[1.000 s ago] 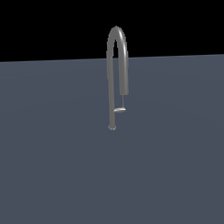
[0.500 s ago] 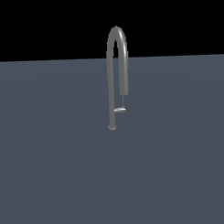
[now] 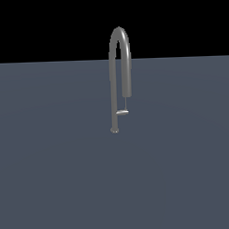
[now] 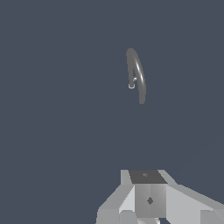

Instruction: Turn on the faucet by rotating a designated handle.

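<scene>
Exterior view, faucet: standing upright on the bench, an arched grey metallic tube with a small round foot at its base and its spout end hanging down toward the exterior view's right of the riser.
Exterior view, handle: projecting horizontally from the faucet's riser toward the exterior view's right, just above the foot and just below the spout end.
Exterior view, arm: not showing in this view.
Handling, judged: the faucet is looking rigid and fixed to the bench, so it is not likely to be shifting under a push; the handle is looking small, flat, smooth and probably slippery.
Hold point, judged: the free tip of the handle, farthest from the faucet's riser, is offering the most leverage; a sideways push may be serving as well as a pinch.
Wrist view, faucet: appearing small and foreshortened, well apart from the hand.
Wrist view, handle: too small to be telling apart here.
Wrist view, hand: hanging high over the bench, looking down on it; only its body is showing, so I cannot tell whether the fingers are spread or pressed together; nothing seen held.
</scene>
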`<state>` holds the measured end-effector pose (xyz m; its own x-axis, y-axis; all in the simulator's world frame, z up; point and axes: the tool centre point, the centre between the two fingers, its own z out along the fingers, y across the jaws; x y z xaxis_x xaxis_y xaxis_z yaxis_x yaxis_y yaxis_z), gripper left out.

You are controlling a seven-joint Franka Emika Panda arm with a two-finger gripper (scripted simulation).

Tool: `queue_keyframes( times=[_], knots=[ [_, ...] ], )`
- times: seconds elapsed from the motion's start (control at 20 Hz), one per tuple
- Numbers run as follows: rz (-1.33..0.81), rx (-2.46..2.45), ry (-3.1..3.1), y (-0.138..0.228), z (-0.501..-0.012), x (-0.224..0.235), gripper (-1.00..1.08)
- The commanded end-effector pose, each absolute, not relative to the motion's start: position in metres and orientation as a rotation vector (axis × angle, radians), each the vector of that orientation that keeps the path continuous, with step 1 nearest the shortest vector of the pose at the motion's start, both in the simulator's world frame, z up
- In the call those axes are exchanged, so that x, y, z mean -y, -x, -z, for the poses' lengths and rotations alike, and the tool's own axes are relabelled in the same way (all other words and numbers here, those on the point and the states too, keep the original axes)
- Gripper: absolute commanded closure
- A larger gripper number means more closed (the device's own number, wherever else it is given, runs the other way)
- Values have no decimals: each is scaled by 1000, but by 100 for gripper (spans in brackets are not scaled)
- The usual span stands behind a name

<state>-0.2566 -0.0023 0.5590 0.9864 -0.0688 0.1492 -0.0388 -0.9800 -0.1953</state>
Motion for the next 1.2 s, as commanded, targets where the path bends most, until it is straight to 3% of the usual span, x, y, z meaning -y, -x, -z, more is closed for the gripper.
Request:
queue_keyframes(
  times=[0.0,0.6,1.15],
  knots=[
    [278,-100,2872,258,-579,8,108],
    [352,-202,2517,255,-648,63,108],
    [230,-307,2196,222,-662,133,108]
  ],
)
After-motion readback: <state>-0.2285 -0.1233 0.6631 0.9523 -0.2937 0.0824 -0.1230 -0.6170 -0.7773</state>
